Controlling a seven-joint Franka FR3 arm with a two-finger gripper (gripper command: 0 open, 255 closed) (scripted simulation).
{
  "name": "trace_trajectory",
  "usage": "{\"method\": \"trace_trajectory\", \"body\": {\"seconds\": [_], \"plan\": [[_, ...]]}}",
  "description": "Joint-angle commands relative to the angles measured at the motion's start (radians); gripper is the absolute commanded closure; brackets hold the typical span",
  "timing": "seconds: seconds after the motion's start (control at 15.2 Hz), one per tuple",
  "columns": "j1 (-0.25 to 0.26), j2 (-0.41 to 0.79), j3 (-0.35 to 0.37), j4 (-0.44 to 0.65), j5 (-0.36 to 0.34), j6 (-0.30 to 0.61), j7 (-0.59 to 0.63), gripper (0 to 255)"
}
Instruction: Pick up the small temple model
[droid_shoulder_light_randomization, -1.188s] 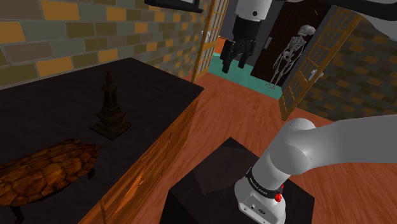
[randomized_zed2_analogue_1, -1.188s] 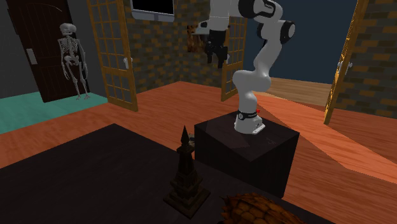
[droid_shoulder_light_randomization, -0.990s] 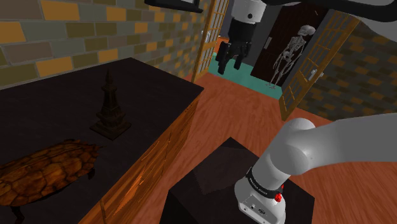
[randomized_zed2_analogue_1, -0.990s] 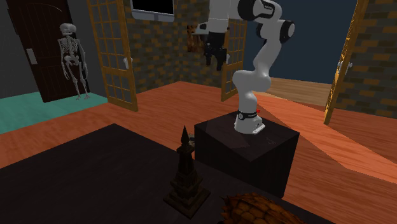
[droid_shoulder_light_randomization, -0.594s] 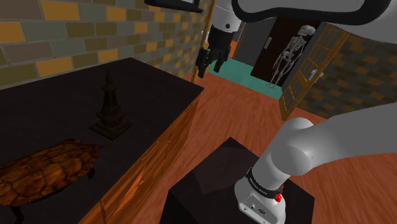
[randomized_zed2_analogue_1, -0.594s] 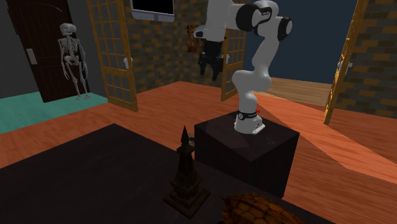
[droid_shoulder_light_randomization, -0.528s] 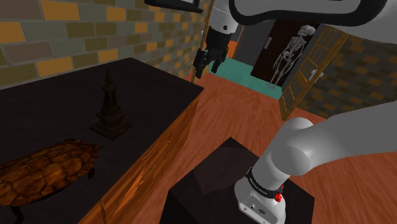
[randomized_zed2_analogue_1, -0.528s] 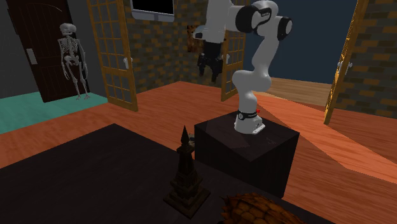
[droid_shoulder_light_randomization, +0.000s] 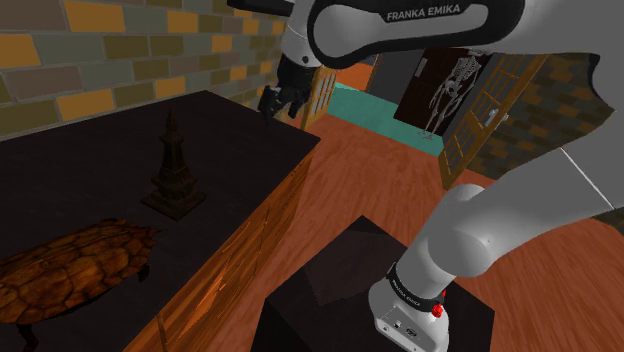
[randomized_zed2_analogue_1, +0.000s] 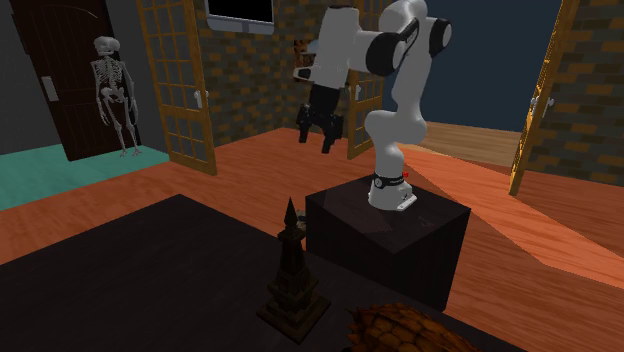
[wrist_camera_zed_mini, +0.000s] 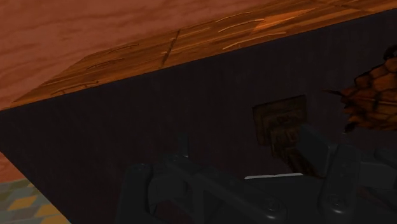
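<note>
Though dark, table with temple; brick walls

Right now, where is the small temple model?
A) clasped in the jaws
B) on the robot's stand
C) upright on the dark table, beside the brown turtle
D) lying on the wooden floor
C: the temple model stands upright on the dark table, the brown turtle close beside it.
</note>
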Motion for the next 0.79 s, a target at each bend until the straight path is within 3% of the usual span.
{"method": "trace_trajectory", "body": {"seconds": [0.0,0.73], "plan": [[0.008,0.048,0.014,0.002,-0.005,0.076,0.001,0],[0.03,0.384,0.098,0.178,-0.123,0.38,0.053,0]]}}
